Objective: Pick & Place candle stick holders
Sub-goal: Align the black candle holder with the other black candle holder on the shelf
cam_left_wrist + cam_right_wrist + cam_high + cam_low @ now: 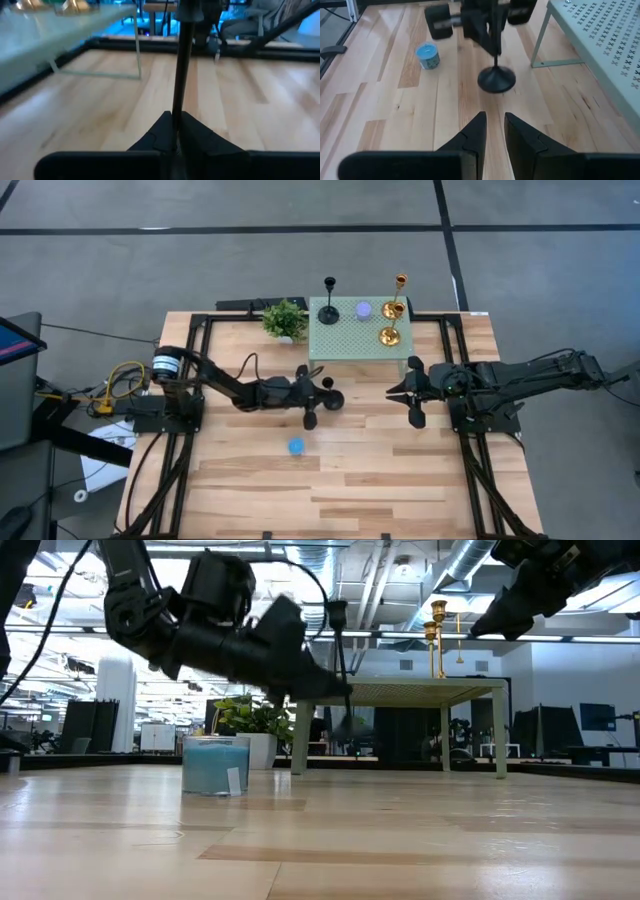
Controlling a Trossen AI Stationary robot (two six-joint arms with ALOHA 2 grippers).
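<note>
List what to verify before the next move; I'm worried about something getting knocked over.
1. Left hand shut on the black holder's stem: ok.
2. Held holder roughly upright: ok.
3. Its base lifted off the table: ok.
4. Bare space on the green stand for it: ok.
5. Right hand apart from the held holder, empty: ok.
6. Blue holder away from the route to the stand: ok.

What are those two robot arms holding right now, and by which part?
The left gripper holds a black candle stick holder by its thin stem, its round base hanging free below. The right gripper, slightly open over the table, holds nothing.
</note>
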